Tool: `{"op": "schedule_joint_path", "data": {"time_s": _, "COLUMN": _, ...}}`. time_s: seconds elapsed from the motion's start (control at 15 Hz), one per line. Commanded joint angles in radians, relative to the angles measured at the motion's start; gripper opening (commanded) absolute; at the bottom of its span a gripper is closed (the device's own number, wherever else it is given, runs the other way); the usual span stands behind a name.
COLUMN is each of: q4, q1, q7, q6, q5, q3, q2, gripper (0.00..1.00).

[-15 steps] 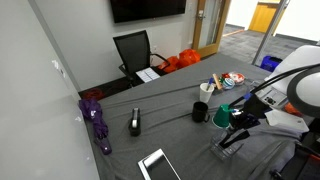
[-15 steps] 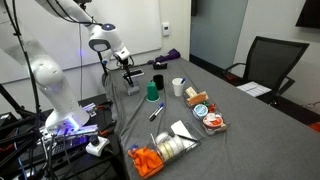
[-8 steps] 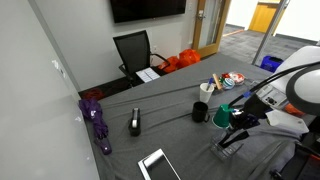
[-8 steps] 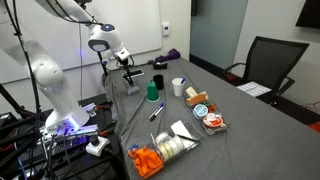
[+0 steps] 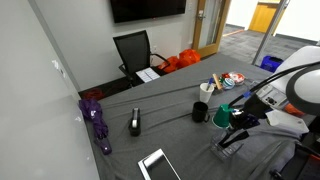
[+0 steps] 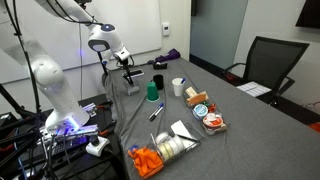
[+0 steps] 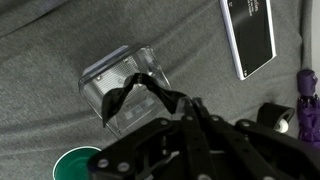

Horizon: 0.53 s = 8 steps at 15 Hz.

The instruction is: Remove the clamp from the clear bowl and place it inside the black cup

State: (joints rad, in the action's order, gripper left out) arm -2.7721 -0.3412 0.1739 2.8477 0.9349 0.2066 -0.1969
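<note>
The clear bowl (image 7: pixel 112 82) sits on the grey table cloth; it also shows in an exterior view (image 5: pixel 228 149). The slim black clamp (image 7: pixel 140 88) hangs above it, one handle reaching out toward my fingers. My gripper (image 7: pixel 186 104) is well above the bowl with its fingertips closed together on that handle; it appears in both exterior views (image 5: pixel 237 127) (image 6: pixel 127 73). The black cup (image 5: pixel 200 112) (image 6: pixel 158 80) stands just beyond the green cup (image 5: pixel 222 116) (image 6: pixel 152 91) (image 7: pixel 76 165), a short way from the bowl.
A chunky black-and-white device (image 5: pixel 135 123) and a purple umbrella (image 5: pixel 98 122) (image 7: pixel 308 100) lie farther along the table. A tablet (image 5: pixel 158 165) (image 7: pixel 250 35) lies near the table edge. A white cup (image 6: pixel 178 87), snack trays (image 6: pixel 210 118) and an office chair (image 5: pixel 133 50) are beyond.
</note>
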Motion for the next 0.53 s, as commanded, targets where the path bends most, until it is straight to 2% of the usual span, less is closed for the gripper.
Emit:
{"op": "schedule_joint_path", "data": {"time_s": 0.0, "q4": 0.008, "q1": 0.019, "q7": 0.011, "q6": -0.008, "q5": -0.009, "q3": 0.017, "q2": 0.006, "gripper": 0.01}}
{"op": "schedule_joint_path", "data": {"time_s": 0.47, "q4": 0.098, "q1": 0.083, "q7": 0.135, "q6": -0.087, "q5": -0.118, "q3": -0.001, "q2": -0.016, "gripper": 0.01}}
